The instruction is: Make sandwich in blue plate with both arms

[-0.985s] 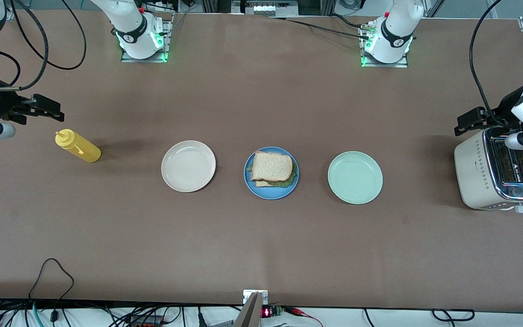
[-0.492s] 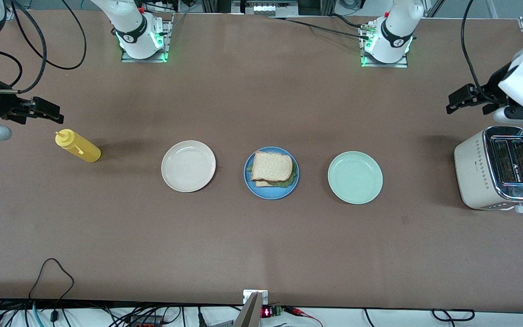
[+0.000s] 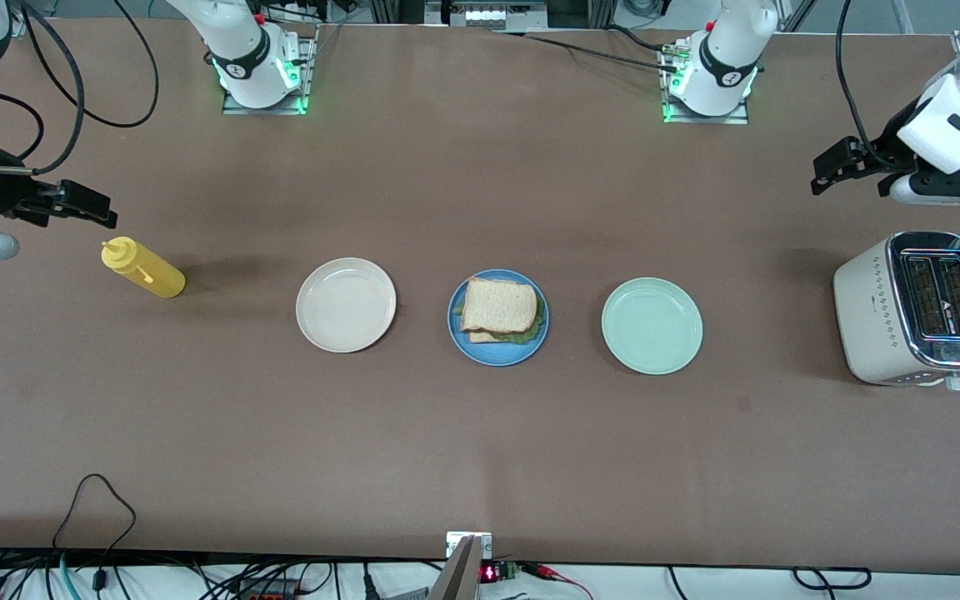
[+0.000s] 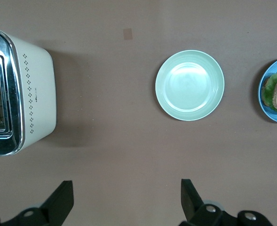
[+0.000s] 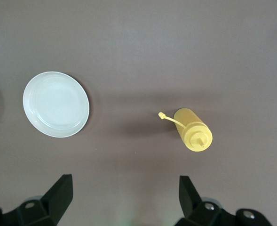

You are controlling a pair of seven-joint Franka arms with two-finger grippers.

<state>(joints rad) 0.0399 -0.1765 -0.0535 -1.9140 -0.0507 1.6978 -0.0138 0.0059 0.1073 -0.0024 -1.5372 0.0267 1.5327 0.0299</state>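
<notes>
A finished-looking sandwich [image 3: 498, 311] is sitting on the blue plate [image 3: 470, 346] at the middle of the table [image 3: 480, 450], its top bread slice lying squarely over a green lettuce leaf that is peeking out at the edges. A cream-white plate [image 3: 346, 304] is lying beside it toward the right arm's end of the table, and a pale mint-green plate [image 3: 652, 325] beside it toward the left arm's end; both are bare. The right gripper [image 3: 84, 202] is hovering over the table near a yellow squeeze bottle [image 3: 143, 268], its fingers spread wide and holding nothing. The left gripper [image 3: 837, 166] is hanging over bare table near a cream toaster [image 3: 913, 308], also wide open with nothing in it. Judging from this, the stacking looks complete and both arms are parked well apart from the plates. To finish well, each arm should be travelling high and away from the middle, so that no finger or cable is brushing the top slice and sliding it off the lettuce, and neither the bottle nor the toaster is getting knocked
</notes>
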